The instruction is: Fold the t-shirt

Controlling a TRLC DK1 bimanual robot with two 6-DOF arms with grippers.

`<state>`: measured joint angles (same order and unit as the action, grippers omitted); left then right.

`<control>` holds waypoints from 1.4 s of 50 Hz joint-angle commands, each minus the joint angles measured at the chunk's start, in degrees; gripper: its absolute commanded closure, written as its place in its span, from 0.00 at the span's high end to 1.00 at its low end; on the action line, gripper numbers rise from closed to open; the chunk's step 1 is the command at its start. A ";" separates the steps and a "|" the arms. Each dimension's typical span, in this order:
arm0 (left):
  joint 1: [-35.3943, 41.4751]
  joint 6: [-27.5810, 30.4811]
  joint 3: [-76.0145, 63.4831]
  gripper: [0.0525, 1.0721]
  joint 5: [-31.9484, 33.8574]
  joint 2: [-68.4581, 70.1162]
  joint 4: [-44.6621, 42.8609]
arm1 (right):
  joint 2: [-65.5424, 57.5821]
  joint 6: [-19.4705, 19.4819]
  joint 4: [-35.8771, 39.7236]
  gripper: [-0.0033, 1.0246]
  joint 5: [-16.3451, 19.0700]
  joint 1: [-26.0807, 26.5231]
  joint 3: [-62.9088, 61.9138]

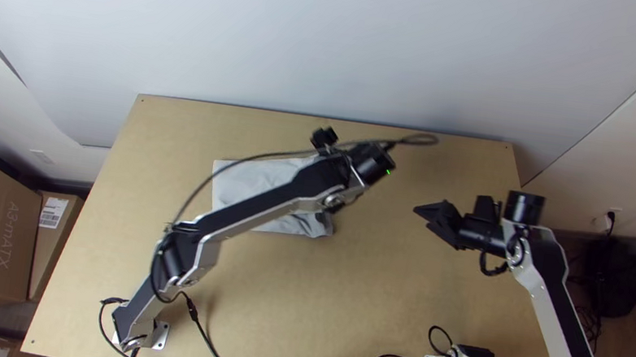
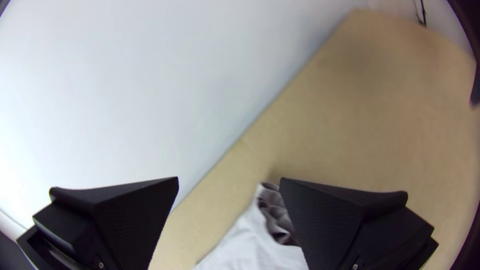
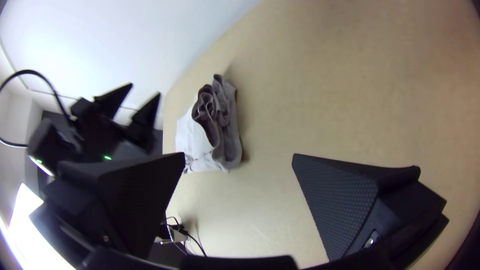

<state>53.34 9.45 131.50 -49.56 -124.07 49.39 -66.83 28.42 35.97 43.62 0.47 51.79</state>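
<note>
White t-shirt [image 1: 239, 184] lies partly folded on tabletop [image 1: 254, 293], grey right side bunched, near and below left tool [image 1: 330, 152]. Left tool wide apart, raised by far edge. Right tool [image 1: 422, 218] also wide, t-shirt well apart to its left.

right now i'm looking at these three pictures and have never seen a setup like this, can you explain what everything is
You're looking at two robot arms, the left arm and the right arm, mounted at a light wooden table. The top view looks down from above; the other two come from cameras on each arm's wrist, so each shows that arm's own wide black fingers close up.

On the table lies a pale t-shirt in a compact bundle, with grey, ruffled folds at one end. The left arm crosses above it. Nothing is held: the left gripper and the right gripper are both open and empty.
</note>
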 commanded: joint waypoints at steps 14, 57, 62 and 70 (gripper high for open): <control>-14.85 -14.73 1.83 0.95 12.12 18.43 13.81 | -28.18 -0.48 -4.76 0.96 -3.54 -15.50 18.26; -43.15 -20.26 -3.71 0.95 25.65 29.68 25.23 | -62.64 -6.19 6.93 0.96 -40.19 -39.23 59.57; -44.38 -20.00 -4.06 0.95 26.01 29.76 25.23 | -63.34 -6.01 7.01 0.96 -40.10 -37.82 58.25; -44.82 -19.91 -4.24 0.95 26.01 29.68 25.23 | -63.60 -4.61 7.98 0.96 -39.13 -35.71 56.93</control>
<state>8.86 -9.65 128.07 -24.38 -96.14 74.13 -129.16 23.31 42.65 4.34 -36.88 110.72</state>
